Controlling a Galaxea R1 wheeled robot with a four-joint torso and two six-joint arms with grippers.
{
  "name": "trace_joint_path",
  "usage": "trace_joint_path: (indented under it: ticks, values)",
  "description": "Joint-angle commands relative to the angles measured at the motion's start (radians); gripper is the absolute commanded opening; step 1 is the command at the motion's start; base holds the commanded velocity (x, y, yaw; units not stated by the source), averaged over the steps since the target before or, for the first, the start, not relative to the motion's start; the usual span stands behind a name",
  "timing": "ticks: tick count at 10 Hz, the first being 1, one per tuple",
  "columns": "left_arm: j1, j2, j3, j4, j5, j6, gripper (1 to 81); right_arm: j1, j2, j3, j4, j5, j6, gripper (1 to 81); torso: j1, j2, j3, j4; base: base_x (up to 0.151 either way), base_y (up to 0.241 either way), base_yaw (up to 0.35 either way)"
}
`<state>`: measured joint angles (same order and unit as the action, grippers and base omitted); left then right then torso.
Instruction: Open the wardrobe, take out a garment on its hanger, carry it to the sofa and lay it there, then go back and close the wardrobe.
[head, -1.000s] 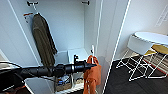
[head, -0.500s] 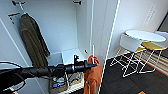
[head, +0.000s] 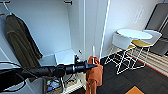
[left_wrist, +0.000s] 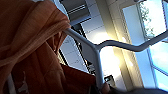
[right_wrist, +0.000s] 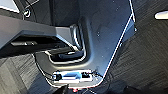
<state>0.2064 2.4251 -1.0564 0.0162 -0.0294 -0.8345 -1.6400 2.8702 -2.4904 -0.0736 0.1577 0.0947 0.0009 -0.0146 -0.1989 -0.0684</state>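
Hanging from left fingers (head: 93, 65): garment (head: 94, 76)

Garment (head: 94, 73) hangs before open wardrobe (head: 50, 30) (jacket (head: 20, 42) inside, left); table (head: 133, 33) right.
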Motion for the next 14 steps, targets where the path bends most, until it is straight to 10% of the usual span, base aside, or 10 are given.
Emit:
trace_joint_path:
  ticks: [1,14]
  values:
    - [-0.181,0.008,0.049,0.030,-0.089,0.011,1.0,0.004,-0.010,0.006,0.000,-0.064,0.002,81.1,0.000,0.000,0.000,0.000,0.000,0.000,-0.191]
    - [-0.157,0.037,0.047,0.031,-0.089,0.012,1.0,-0.005,0.000,0.009,-0.009,-0.058,0.001,81.1,0.000,0.000,0.000,0.000,0.000,0.000,-0.196]
